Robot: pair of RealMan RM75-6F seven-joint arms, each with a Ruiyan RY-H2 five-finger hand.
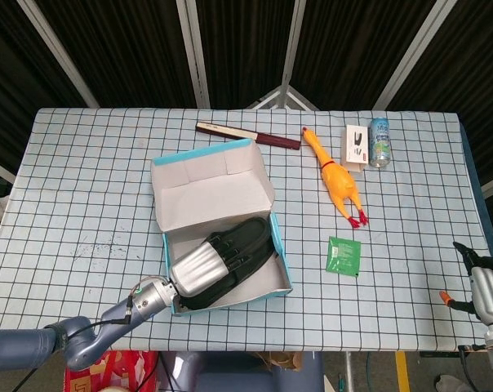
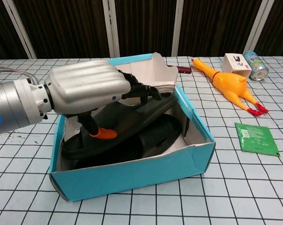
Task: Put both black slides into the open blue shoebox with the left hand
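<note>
The open blue shoebox [image 1: 264,176] [image 2: 132,174] sits at the table's front centre, lid flap raised at the back. Two black slides lie in it, stacked. The upper slide [image 2: 140,115] [image 1: 245,239] leans tilted over the lower slide [image 2: 134,146]. My left hand [image 2: 85,89] [image 1: 196,270] reaches into the box from the near left and holds the upper slide, fingers [image 2: 137,90] across its top and thumb down at its near edge. My right hand [image 1: 480,287] hangs off the table's front right corner, fingers apart and holding nothing; only the head view shows it.
A yellow rubber chicken [image 1: 335,175] [image 2: 230,85] lies right of the box, with a green packet [image 1: 344,256] [image 2: 256,138] in front of it. A small white carton [image 1: 356,147] and a can [image 1: 379,140] stand at the back right. A dark red flat case [image 1: 248,135] lies behind the box.
</note>
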